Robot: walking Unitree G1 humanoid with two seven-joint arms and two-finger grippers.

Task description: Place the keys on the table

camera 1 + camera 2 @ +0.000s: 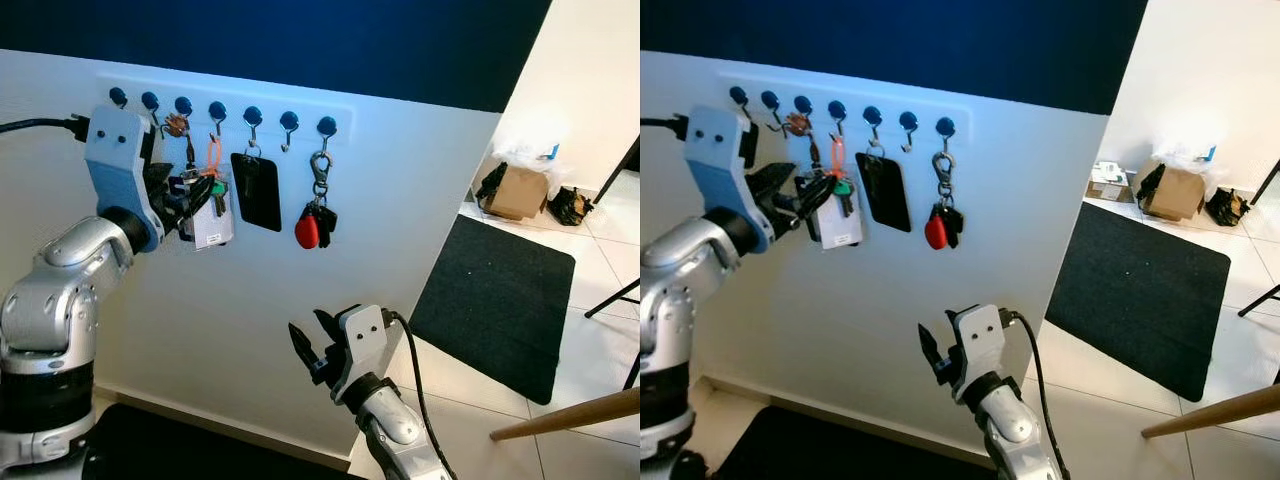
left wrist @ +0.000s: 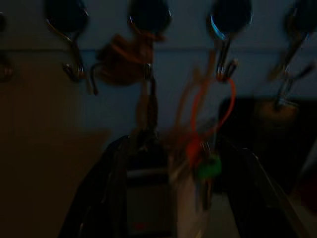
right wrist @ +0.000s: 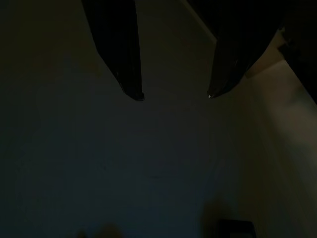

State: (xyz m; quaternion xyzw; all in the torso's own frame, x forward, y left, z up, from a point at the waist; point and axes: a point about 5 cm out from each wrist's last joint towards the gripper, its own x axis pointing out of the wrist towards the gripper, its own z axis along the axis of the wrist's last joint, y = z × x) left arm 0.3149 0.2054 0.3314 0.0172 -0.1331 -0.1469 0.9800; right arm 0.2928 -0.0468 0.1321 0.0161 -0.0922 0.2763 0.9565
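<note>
- No brand, label or writing can be read; the white tag [image 1: 211,226] on the keys [image 1: 205,195] shows only faint marks, too small to make out.
- The keys hang on an orange loop [image 1: 213,155] from the 4th of 7 dark-knobbed hooks on the white hook rail [image 1: 300,105], with a green key head [image 2: 208,167] in the bunch.
- The left gripper [image 1: 183,203] is raised to the wall at the keys. In the left wrist view its 2 fingers [image 2: 106,188] stand well apart on either side of the bunch; whether they touch it cannot be told.
- Just beside the keys hangs a black card holder [image 1: 257,190], then a red and black key fob [image 1: 313,226] on a metal clip.
- The right gripper [image 1: 312,345] sits low before the wall, jaws parted and holding nothing.
- A dark mat [image 1: 495,300] lies on the tiled floor, with a cardboard box [image 1: 518,190] beyond.
</note>
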